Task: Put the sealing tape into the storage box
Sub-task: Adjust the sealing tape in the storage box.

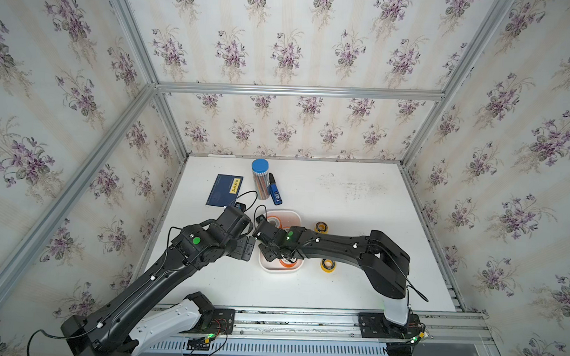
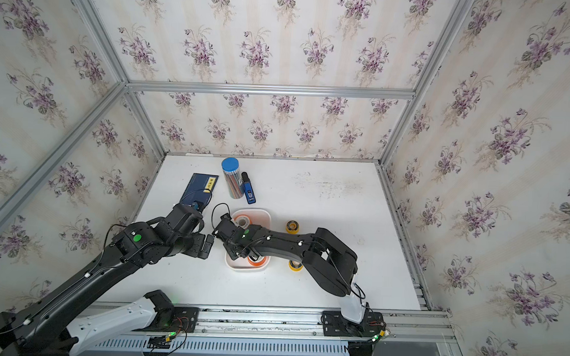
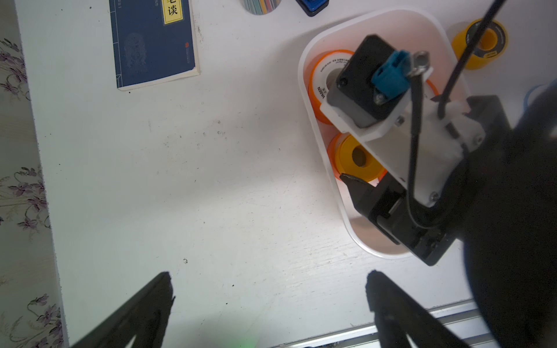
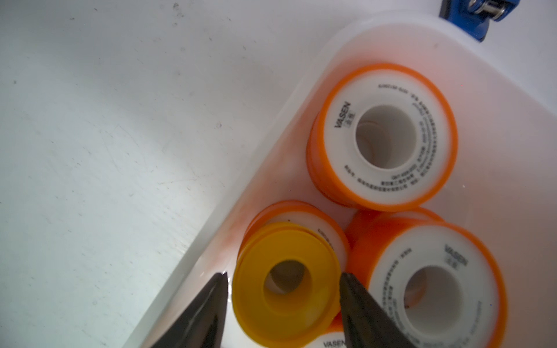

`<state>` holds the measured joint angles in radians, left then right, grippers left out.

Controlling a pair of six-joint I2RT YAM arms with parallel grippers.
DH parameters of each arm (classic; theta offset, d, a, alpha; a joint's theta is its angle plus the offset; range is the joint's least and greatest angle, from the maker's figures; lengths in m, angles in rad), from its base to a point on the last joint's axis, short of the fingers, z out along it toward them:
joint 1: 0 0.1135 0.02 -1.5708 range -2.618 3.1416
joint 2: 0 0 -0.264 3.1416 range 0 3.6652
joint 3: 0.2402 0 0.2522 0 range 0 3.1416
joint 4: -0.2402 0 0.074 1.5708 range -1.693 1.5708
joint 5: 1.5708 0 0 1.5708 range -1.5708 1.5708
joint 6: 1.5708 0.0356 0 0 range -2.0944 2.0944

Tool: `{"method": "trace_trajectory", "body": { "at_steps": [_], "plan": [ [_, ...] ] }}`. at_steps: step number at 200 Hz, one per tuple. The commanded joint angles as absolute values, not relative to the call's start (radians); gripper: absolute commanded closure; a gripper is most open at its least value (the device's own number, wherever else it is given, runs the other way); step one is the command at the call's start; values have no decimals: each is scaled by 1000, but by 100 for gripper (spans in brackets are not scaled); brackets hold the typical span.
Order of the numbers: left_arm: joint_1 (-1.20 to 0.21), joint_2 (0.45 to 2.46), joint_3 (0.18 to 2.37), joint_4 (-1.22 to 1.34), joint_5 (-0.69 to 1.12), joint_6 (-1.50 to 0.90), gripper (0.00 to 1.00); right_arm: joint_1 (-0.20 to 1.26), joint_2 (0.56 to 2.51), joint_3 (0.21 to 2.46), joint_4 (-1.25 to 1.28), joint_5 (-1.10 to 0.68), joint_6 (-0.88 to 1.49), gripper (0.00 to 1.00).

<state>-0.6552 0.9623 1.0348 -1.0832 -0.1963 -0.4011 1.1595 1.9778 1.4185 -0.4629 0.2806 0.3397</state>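
Where the tabletop (image 1: 342, 204) carries it: storage box (image 1: 279, 269) central, orange tape spools (image 4: 340, 144) crowding it.
Left gripper (image 3: 269, 274): jaws wide, empty, beside the box.
Right gripper (image 4: 283, 275): jaws clamping yellow tape spool (image 4: 271, 313) inside box, over an orange one.
Outstanding: two loose yellow spools (image 1: 327, 266) outside.
Risk: once released, it may perch tilted and roll out.

White table (image 1: 338, 287) with storage box (image 1: 293, 213), booklet (image 1: 224, 190), pencil tube (image 1: 260, 181), blue tool (image 1: 275, 193), yellow tape spools (image 1: 321, 227) (image 1: 327, 265)

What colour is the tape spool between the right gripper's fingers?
Plain yellow: the tape spool shows best in the right wrist view.
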Motion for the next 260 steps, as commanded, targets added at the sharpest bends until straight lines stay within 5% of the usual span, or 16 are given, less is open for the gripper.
{"method": "trace_trajectory", "body": {
  "at_steps": [1,112,143,184,260],
  "plan": [
    [-655,965,1034,-1075,-207,-402,0,1162,1981,1426,-485,323,336,37],
    [-655,978,1054,-1076,-155,-408,2,1159,1723,1292,-393,276,329,35],
    [-655,1015,1040,-985,-14,-416,15,1127,1563,1165,-347,310,335,35],
    [-660,1193,1075,-902,80,-426,43,988,1335,913,-248,292,358,35],
    [-692,1462,1122,-815,93,-420,55,791,1163,573,-92,226,429,35]
  ]
}}
